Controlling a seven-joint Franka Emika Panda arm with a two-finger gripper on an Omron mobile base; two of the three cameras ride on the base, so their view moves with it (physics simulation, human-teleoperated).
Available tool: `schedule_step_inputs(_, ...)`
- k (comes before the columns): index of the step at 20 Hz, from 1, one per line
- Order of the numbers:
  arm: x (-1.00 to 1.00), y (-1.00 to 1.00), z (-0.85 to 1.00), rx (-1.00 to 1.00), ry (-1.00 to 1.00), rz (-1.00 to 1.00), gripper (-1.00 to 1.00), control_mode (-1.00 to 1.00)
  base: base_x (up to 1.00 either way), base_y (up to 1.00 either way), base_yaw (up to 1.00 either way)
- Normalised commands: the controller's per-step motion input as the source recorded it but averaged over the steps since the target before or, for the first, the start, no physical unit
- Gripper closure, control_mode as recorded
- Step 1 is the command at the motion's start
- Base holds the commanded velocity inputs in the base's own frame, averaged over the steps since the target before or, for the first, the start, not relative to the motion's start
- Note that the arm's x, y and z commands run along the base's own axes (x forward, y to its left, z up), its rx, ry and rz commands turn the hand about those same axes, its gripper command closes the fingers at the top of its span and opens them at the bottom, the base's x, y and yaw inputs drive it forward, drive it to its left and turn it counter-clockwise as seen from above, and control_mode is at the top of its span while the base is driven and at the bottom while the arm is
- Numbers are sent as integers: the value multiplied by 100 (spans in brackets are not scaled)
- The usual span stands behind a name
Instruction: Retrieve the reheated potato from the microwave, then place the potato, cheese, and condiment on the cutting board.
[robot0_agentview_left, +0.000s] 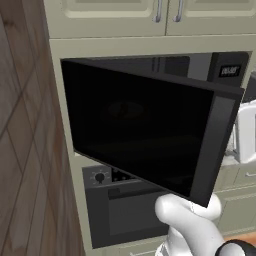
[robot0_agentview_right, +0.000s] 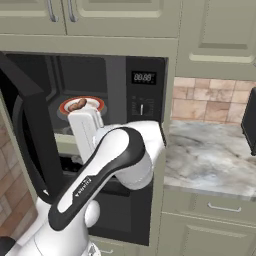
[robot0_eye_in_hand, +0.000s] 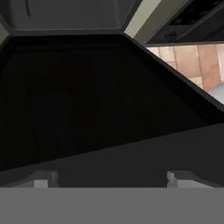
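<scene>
Retrieval step: microwave (robot0_agentview_right: 100, 90) door (robot0_agentview_left: 145, 135) swung open at frame center, potato (robot0_agentview_right: 77, 104) on the plate (robot0_agentview_right: 95, 102) inside at upper left, claw (robot0_eye_in_hand: 109, 179) spread and empty near the door; next, reach in and pinch potato.

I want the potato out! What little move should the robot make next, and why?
Probably reach the open gripper into the microwave toward the potato. The door is swung open, the potato sits on its plate, and nothing is held yet.
</scene>
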Motion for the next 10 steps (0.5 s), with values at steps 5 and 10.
schedule_step_inputs(5,21,22,-4,3,0,10,-100,-100,0,0,0)
schedule_step_inputs(10,-8,31,0,4,0,20,-100,-100,0,0,0)
